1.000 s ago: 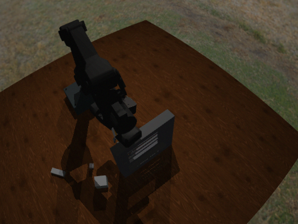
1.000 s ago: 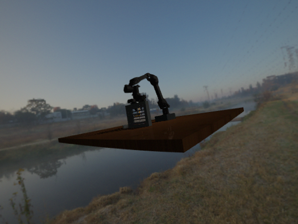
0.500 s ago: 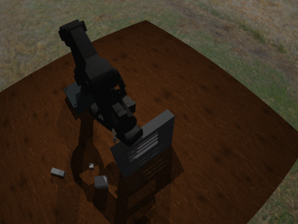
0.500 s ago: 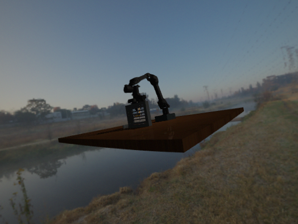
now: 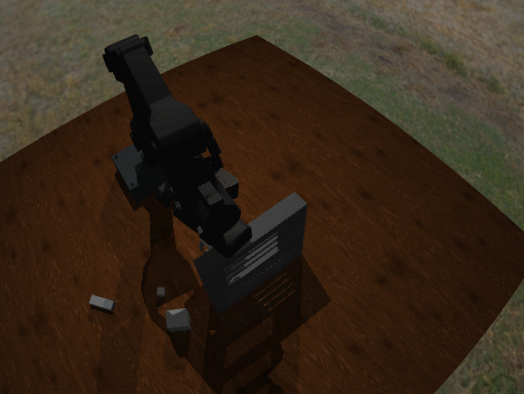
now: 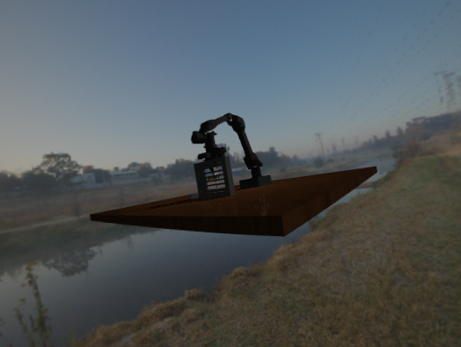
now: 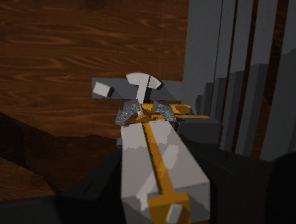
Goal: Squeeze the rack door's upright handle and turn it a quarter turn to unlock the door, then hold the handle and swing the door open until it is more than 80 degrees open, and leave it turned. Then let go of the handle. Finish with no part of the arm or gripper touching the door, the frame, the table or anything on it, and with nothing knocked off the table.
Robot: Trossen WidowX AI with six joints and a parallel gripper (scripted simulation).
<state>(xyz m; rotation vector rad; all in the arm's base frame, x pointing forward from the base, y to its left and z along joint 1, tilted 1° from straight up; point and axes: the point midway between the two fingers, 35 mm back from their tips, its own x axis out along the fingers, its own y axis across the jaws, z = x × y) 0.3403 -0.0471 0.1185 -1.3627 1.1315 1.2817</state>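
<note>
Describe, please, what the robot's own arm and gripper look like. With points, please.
The arm [image 5: 175, 120] [image 6: 243, 136] is matte black all over, built of chunky, angular links with bulky rounded joint housings. Its gripper [image 7: 151, 151] shows in the wrist view as dark, near-black fingers, broad and smooth-edged. I can make out no cable or marking on either; the light is dim.
</note>
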